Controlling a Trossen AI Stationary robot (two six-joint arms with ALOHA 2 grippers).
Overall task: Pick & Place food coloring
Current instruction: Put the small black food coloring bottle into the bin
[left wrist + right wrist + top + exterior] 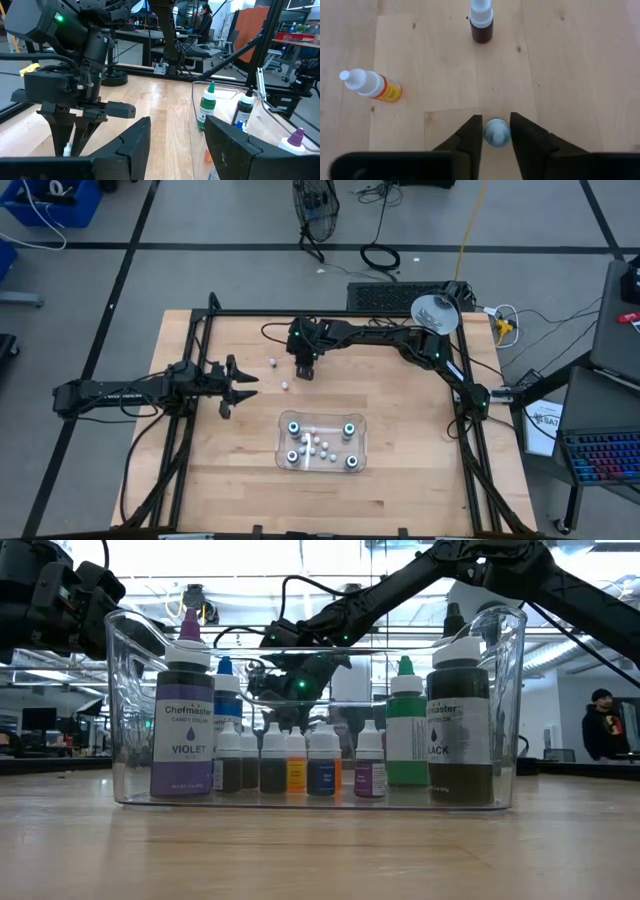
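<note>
A small food coloring bottle [497, 132] stands upright on the desk [570, 60] between the fingers of the right hand [496, 136], which pinch its white cap from both sides; gripping it at the top looks meant to let it be lifted straight up without tipping. Ahead of that hand another small dark bottle [482, 21] stands upright, and off to one side an orange-labelled one [371, 84] does too, both still outside the clear tray [283, 442]. The tray, nearer the desk's front, already holds the four big bottles at its corners and small ones between. The left hand [238, 385] waits beside it, fingers spread and empty.
</note>
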